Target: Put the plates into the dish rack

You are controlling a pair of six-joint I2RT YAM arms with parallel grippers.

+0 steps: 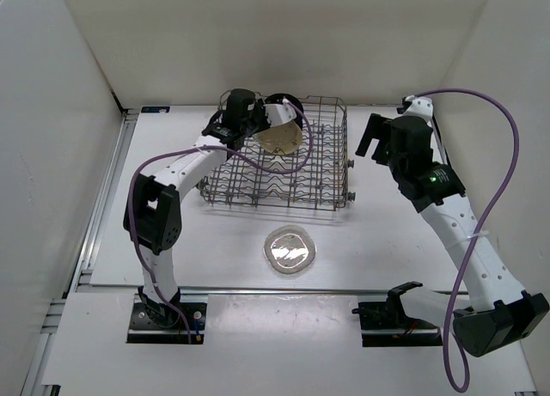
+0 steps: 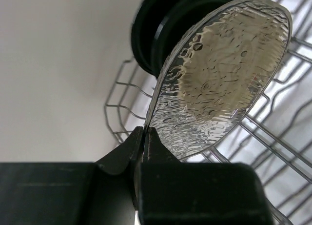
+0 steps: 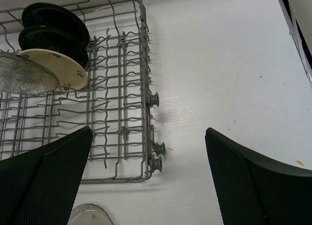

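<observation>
White table (image 1: 387, 241): left gripper (image 2: 145, 133) pinches a clear rippled plate (image 2: 219, 73) by its rim over the grey wire dish rack (image 1: 318, 164); it may slip; right gripper (image 3: 148, 137) gapes wide

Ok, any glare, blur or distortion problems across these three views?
Top external: even light, soft shadows, small glints on the loose clear plate on the table. Left wrist: the held clear plate ripples whatever is behind it, with bright specks; the left claw is a dark, featureless mass. Right wrist: dish rack sharp, right claw dark but its texture is visible.
</observation>
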